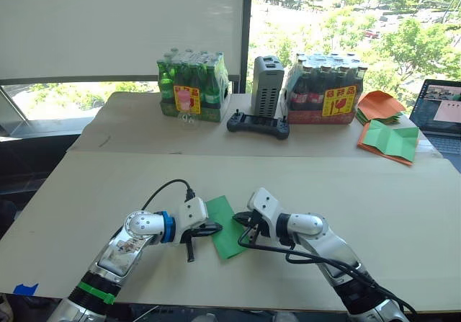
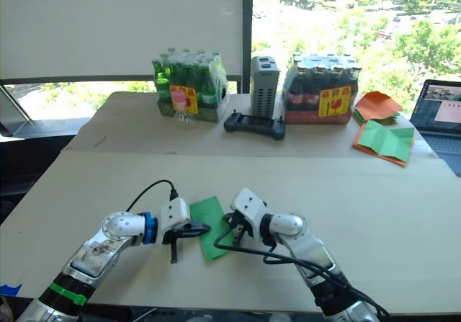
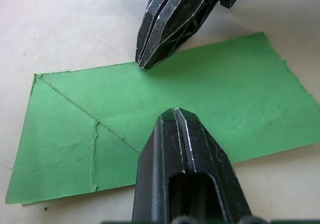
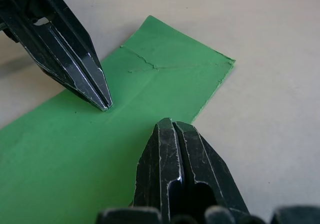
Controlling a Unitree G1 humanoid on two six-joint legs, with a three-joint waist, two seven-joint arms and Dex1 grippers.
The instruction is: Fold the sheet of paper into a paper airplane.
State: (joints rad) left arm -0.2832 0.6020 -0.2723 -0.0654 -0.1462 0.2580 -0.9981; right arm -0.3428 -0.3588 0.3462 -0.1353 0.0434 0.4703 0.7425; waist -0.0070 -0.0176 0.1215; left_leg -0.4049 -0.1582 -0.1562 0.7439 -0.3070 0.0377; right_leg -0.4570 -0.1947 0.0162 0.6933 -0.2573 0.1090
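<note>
Two closed grippers, left (image 1: 213, 229) and right (image 1: 243, 220), press sheet of paper (image 1: 227, 230).

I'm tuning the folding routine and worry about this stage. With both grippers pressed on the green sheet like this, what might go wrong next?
1. The sheet of paper lies flat and thin; both shut tips, left gripper and right gripper, press from opposite edges, so it may slide or buckle instead of creasing.
2. Its edges look ragged and its creases cracked, so dragging a tip could tear it.
3. The tips sit close together and might collide.
</note>
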